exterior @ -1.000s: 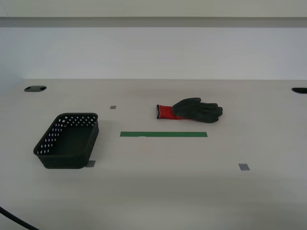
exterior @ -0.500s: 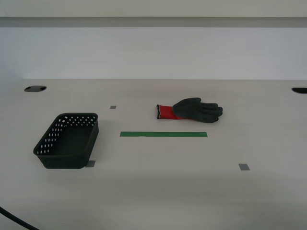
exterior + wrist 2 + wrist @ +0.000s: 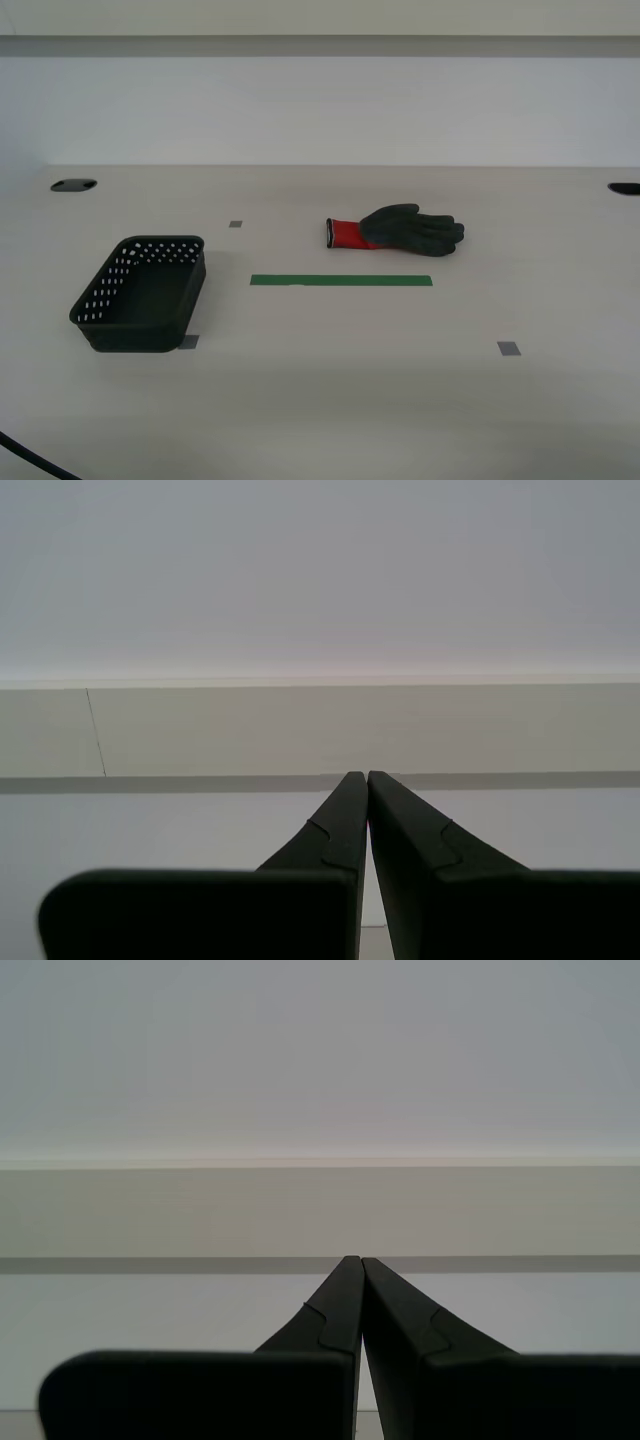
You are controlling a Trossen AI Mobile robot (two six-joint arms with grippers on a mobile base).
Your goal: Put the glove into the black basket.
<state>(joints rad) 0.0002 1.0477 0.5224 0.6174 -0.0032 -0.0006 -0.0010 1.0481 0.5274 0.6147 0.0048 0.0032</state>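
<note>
The glove [image 3: 400,230], dark grey with a red cuff, lies flat on the table right of centre in the exterior view, cuff toward the exterior view's left. The black basket [image 3: 142,293] with round holes stands upright and empty at the exterior view's left. No arm shows in the exterior view. My first gripper [image 3: 360,1265] is shut with nothing between its fingertips and points at a pale wall. My second gripper [image 3: 367,778] is likewise shut and empty, facing the wall. Neither wrist view shows the glove or the basket.
A green tape strip [image 3: 341,281] lies on the table [image 3: 330,400] between basket and glove. Small grey tape squares [image 3: 509,348] mark the tabletop. Dark cable holes [image 3: 73,185] sit at the far corners. A black cable [image 3: 30,458] crosses the near corner at the exterior view's left.
</note>
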